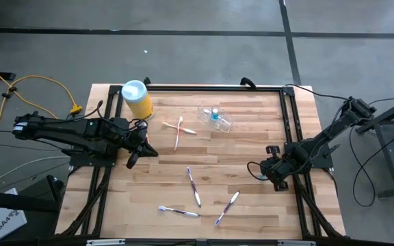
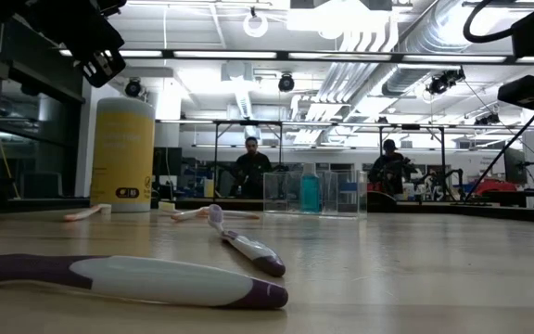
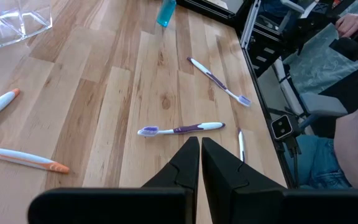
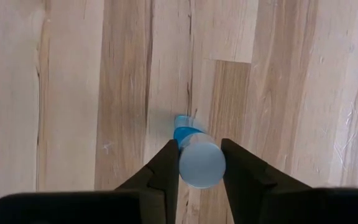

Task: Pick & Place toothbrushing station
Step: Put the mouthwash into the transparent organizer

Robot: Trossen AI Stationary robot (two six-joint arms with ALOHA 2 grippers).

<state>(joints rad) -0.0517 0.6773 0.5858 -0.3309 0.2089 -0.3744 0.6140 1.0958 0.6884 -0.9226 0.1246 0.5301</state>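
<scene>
Transparent toothbrushing station (image 1: 215, 118) beside yellow canister (image 1: 137, 100); only wrist view shows right gripper (image 4: 199, 163) pinching blue bottle (image 4: 197, 156); left gripper (image 3: 201, 163) pressed together.

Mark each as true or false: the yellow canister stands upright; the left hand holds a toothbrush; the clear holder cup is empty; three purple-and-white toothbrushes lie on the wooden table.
1. The yellow canister with a pale blue lid stands upright. True.
2. The left hand holds a toothbrush. False: its fingers are shut together on nothing.
3. The clear plastic holder cup is empty. False: a small blue item is inside it.
4. Three purple-and-white toothbrushes lie on the wooden table. True.
</scene>
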